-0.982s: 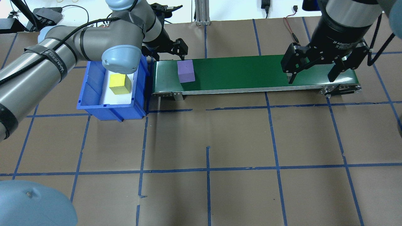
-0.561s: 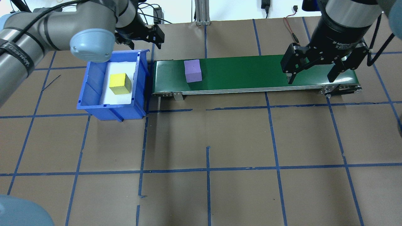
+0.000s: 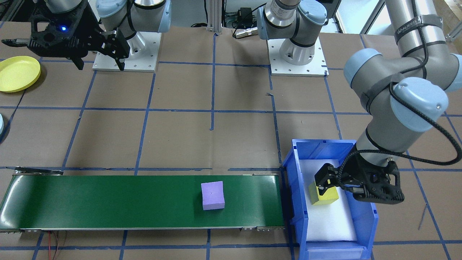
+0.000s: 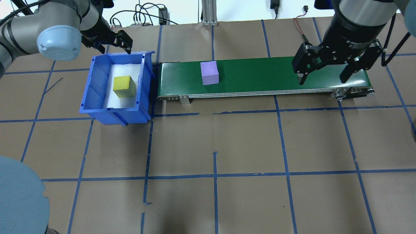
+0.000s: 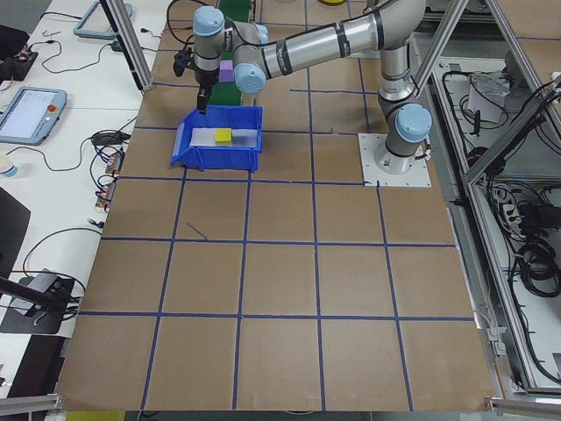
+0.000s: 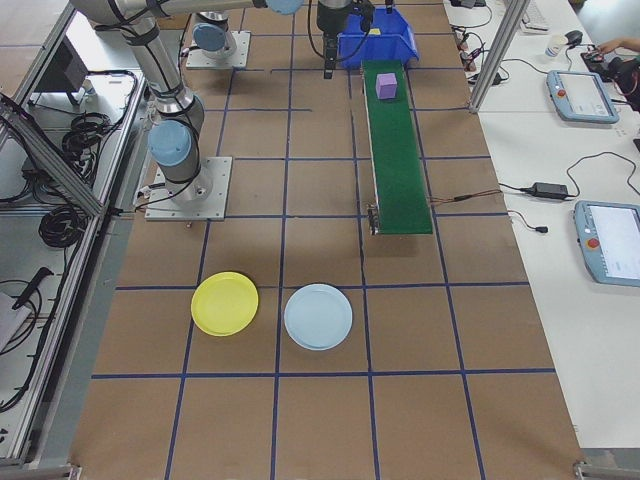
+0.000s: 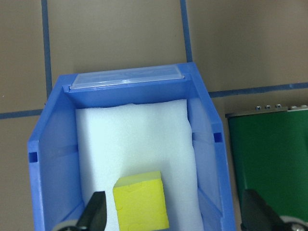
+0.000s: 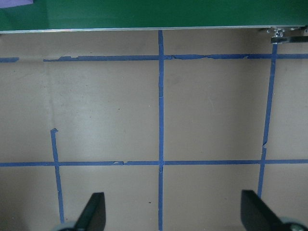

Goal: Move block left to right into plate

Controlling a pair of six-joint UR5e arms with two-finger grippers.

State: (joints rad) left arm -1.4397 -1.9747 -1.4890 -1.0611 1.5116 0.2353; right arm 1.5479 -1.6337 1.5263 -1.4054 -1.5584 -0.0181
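Note:
A purple block rides on the green conveyor belt, left of its middle. A yellow block lies on white foam in the blue bin. My left gripper hangs open and empty over the bin; its wrist view shows the yellow block between and below the fingertips. Above the bare table on my side of the belt my right gripper stands open with nothing in it. The yellow plate sits on the table on the robot's right side, far from the belt.
A light blue plate lies beside the yellow plate. The bin touches the belt's left end. Blue tape lines grid the brown table. Cables and pendants lie beyond the table's far edge.
The purple block has travelled right along the belt. My left arm swung away from the belt's left end to over the bin. The right gripper stayed put.

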